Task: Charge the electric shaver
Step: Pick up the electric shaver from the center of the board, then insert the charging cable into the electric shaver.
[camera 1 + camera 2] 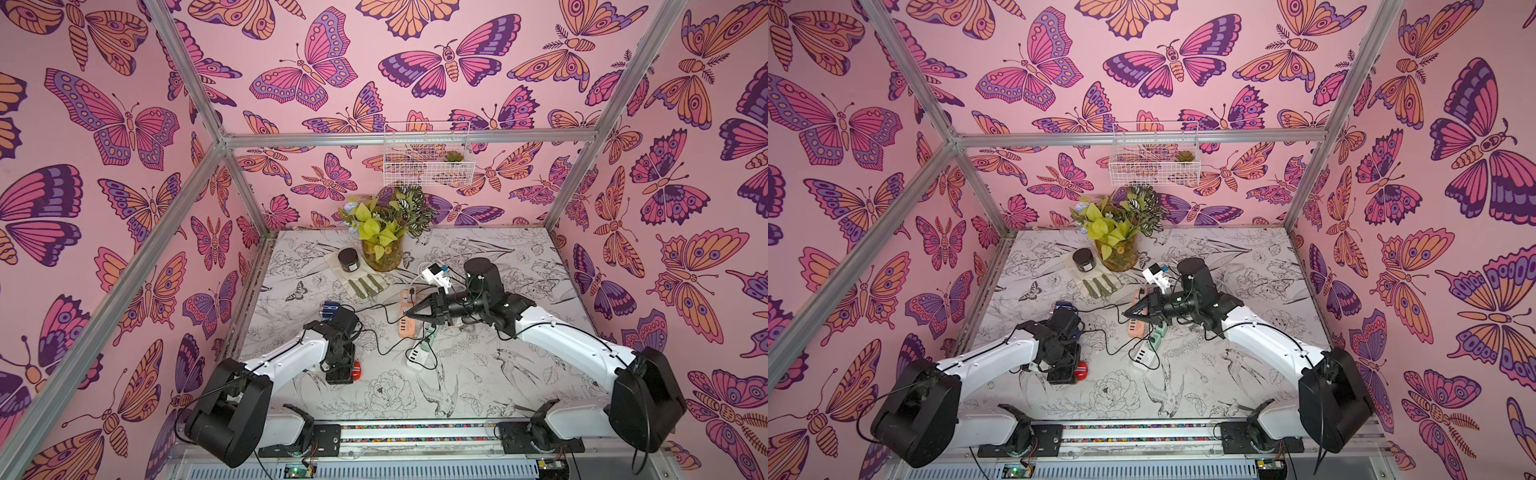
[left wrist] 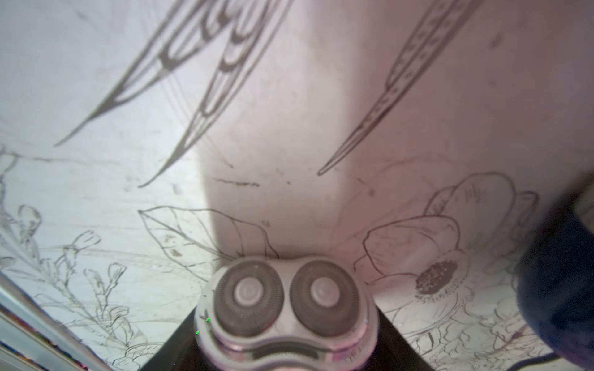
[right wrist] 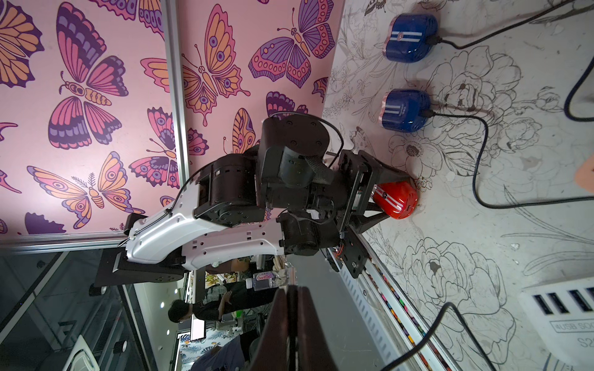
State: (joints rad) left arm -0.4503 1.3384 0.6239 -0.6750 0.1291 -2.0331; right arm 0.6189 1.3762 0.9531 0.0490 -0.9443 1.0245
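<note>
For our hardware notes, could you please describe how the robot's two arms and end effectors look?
Both arms, left arm and right arm, have white link shells between bulky black joint housings, with thin black cables alongside. The left end effector and right end effector are black with tapering fingers.

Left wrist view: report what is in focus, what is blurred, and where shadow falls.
Left wrist view: the shaver head is fairly sharp; the table drawings farther off go soft; a pinkish shadow lies beyond the shaver head; a dark blue shape at the frame edge is blurred.
</note>
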